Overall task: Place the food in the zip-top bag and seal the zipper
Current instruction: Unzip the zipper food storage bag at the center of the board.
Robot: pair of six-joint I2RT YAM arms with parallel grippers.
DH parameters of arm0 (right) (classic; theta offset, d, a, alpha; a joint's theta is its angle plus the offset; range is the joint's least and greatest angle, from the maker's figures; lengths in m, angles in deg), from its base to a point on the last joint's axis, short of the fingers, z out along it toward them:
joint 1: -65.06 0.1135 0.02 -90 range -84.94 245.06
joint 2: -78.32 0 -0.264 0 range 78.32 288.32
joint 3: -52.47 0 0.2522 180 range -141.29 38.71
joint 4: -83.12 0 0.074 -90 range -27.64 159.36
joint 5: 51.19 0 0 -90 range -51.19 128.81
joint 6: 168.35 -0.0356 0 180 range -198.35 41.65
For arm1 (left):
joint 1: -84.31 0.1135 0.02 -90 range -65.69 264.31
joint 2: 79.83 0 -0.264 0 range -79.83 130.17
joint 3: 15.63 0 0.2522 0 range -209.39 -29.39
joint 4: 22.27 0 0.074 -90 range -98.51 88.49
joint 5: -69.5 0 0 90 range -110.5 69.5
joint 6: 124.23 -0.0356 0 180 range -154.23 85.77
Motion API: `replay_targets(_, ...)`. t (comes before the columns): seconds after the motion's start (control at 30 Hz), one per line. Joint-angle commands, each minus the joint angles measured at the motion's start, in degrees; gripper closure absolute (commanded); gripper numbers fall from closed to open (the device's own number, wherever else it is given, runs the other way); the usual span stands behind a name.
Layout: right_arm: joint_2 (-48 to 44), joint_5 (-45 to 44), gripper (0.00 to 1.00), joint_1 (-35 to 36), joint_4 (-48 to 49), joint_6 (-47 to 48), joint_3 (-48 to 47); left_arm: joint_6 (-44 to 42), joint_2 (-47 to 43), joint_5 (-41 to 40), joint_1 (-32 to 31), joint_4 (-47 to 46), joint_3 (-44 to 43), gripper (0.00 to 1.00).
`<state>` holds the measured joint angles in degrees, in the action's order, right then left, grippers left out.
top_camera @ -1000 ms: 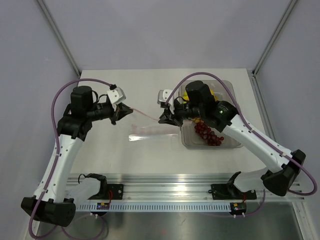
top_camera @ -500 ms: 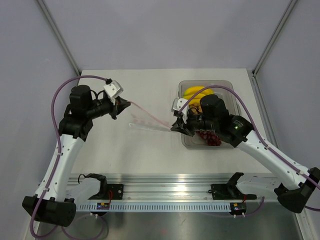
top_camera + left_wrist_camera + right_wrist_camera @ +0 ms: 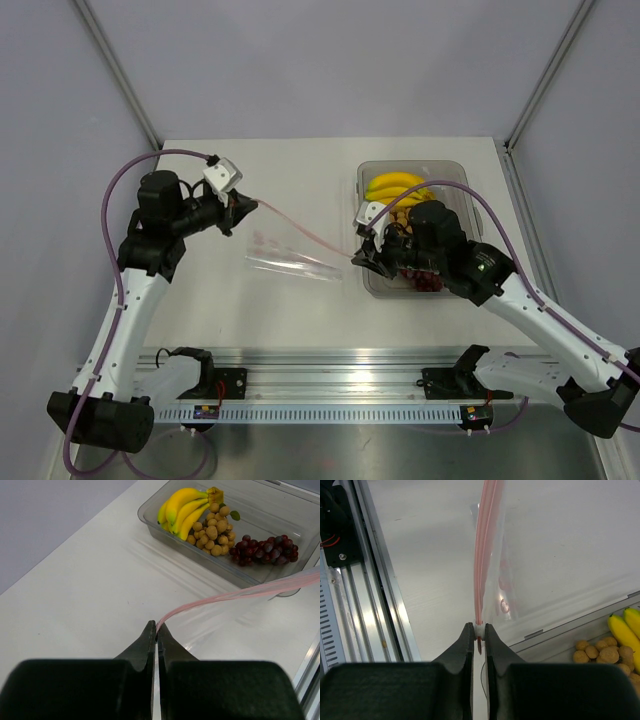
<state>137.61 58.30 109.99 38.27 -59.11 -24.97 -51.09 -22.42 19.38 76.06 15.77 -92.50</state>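
Two grippers in the top view, each pinching one end of the pink zipper (image 3: 300, 228). Left gripper (image 3: 247, 203) at about 10 o'clock on the white table (image 3: 300, 170), squeezed tight on its end. Right gripper (image 3: 357, 257) toward 3 o'clock, nipping the other end, just beside the clear tray (image 3: 361, 190). Zipper pulled straight in the air between them, with the thin bag (image 3: 295, 262) hanging under it; hard to tell if touching the table. Bananas (image 3: 395, 186) at the 12 o'clock end of the tray, grapes (image 3: 425, 281) at the 6 o'clock end, partly under the right arm. From the left wrist: left gripper (image 3: 156, 627) at 6 o'clock, fingers pressed together on the zipper (image 3: 235, 594), pink strip running off to 3 o'clock, clear bag (image 3: 235, 625) below it. Up at 1 o'clock, the tray (image 3: 200, 550) with bananas (image 3: 182, 507), small round fruits (image 3: 212, 530) and grapes (image 3: 265, 550) lying side by side inside. From the right wrist: right gripper (image 3: 478, 627) at 6 o'clock, closed on the end of the zipper (image 3: 485, 555), strip going straight up to 12 o'clock. Dotted bag (image 3: 505, 580) at 1 o'clock of the fingers. Tray (image 3: 560, 630) edge at 4 o'clock, with small round fruits (image 3: 597, 652) and bananas (image 3: 625, 627) behind it. Metal rail (image 3: 370, 605) at 9 o'clock.
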Motion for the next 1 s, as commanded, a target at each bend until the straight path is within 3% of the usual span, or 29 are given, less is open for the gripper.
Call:
replay_targets(0.0, -1.2, -2.3, 0.95, -0.4, -0.9, -1.0, 0.5, 0.8, -0.5, -2.8, 1.0, -5.6, 0.0, 1.0)
replay_targets(0.27, -1.8, -2.1, 0.92, -0.4, -0.7, -1.6, 1.1, 1.8, -0.5, -2.1, 1.5, -6.5, 0.3, 1.0)
replay_targets(0.3, -1.9, -1.8, 0.86, -0.4, -0.7, -1.7, 1.0, 1.9, -0.5, -1.5, 1.5, -6.5, 0.2, 1.0)
replay_targets(0.33, -2.1, -1.4, 0.72, -0.5, -0.8, -1.9, 0.2, 1.9, -0.5, -0.6, 1.5, -6.5, 0.3, 1.0)
replay_targets(0.37, -2.1, -0.5, 0.46, -0.5, -0.9, -2.1, -0.2, 1.8, -0.5, 0.0, 1.5, -6.5, 0.4, 1.0)
replay_targets(0.47, -1.9, 1.3, 0.38, -0.3, -1.3, -3.1, -3.5, 1.5, -0.7, 2.0, 1.5, -6.6, 0.4, 1.0)
replay_targets(0.73, 5.3, 0.7, 0.38, -0.3, -1.0, -9.9, -17.6, 0.1, -2.5, 7.2, 1.5, -8.2, 2.8, 1.0)
replay_targets(0.97, 23.2, -4.6, 0.46, -0.3, -11.0, -13.9, -35.7, -3.1, -4.0, 10.0, 1.5, -7.3, 4.7, 1.0)
